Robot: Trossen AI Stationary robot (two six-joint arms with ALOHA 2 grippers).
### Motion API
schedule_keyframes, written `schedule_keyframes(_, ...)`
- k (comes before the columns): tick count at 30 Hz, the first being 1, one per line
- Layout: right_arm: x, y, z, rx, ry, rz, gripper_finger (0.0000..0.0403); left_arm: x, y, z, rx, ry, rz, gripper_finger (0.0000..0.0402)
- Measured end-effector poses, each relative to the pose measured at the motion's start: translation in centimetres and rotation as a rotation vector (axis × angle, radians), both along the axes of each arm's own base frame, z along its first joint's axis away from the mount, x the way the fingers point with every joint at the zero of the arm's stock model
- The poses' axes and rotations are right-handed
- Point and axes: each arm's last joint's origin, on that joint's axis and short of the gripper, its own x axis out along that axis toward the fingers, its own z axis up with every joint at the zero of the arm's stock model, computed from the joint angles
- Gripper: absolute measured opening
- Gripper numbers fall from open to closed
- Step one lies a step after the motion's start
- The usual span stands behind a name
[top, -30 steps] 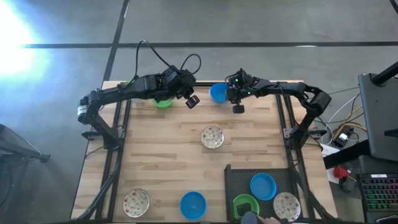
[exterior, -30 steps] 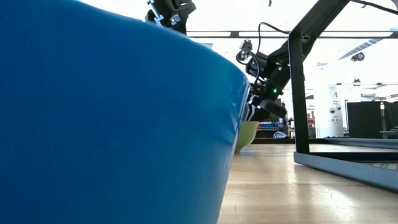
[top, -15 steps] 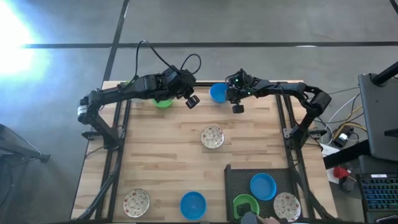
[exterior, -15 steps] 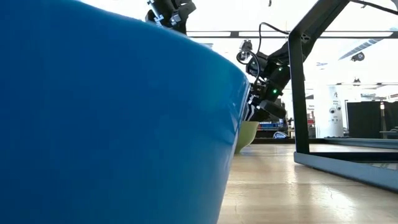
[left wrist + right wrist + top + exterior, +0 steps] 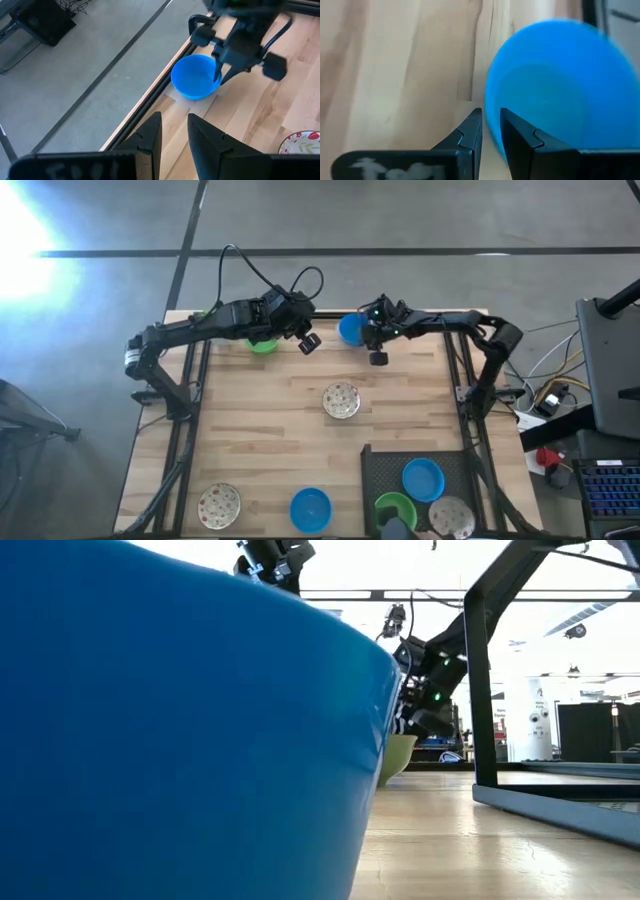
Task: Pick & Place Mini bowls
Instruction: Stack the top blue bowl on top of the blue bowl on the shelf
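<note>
A blue mini bowl (image 5: 349, 330) stands on its base at the table's far edge. My right gripper (image 5: 364, 336) slants down at the bowl's right rim (image 5: 488, 107), narrowly open, one finger inside the rim and one outside. To the bowl's left my left gripper (image 5: 310, 340) hovers high and open, holding nothing. A green mini bowl (image 5: 262, 345) sits partly hidden under the left arm. A speckled mini bowl (image 5: 341, 400) rests mid-table. In the low view a blue mini bowl (image 5: 180, 740) fills the foreground. My right gripper has its fingers (image 5: 218, 75) astride the blue bowl's right rim (image 5: 215, 84), coming from above at a slant. Whether a finger touches the rim, I cannot tell. The bowl sits upright on the table.
A dark tray (image 5: 380, 465) at the near right holds a blue bowl (image 5: 423, 478), a green one (image 5: 393, 508) and a speckled one (image 5: 455, 517). Another speckled bowl (image 5: 218, 505) and a blue bowl (image 5: 310, 508) sit near the front edge. A speckled bowl lies mid-table.
My right gripper has sunk a little toward the blue bowl's rim, its gap unchanged.
</note>
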Motion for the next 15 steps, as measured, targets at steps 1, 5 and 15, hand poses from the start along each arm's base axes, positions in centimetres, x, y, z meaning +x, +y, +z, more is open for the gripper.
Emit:
schedule_keyframes(1,0.2,-0.1,-0.4,0.01,0.006,-0.006,0.0063,0.0,0.0,0.0,0.0,0.0,0.0,0.0087)
schedule_keyframes(5,0.9,-0.7,-0.9,0.013,0.013,-0.004,0.0064,0.0,0.0,0.0,0.0,-0.001,0.0,0.0087)
schedule_keyframes(15,1.5,-1.2,0.2,0.013,0.037,-0.035,0.0016,-0.7,-0.2,0.8,0.008,-0.027,0.001,0.0087)
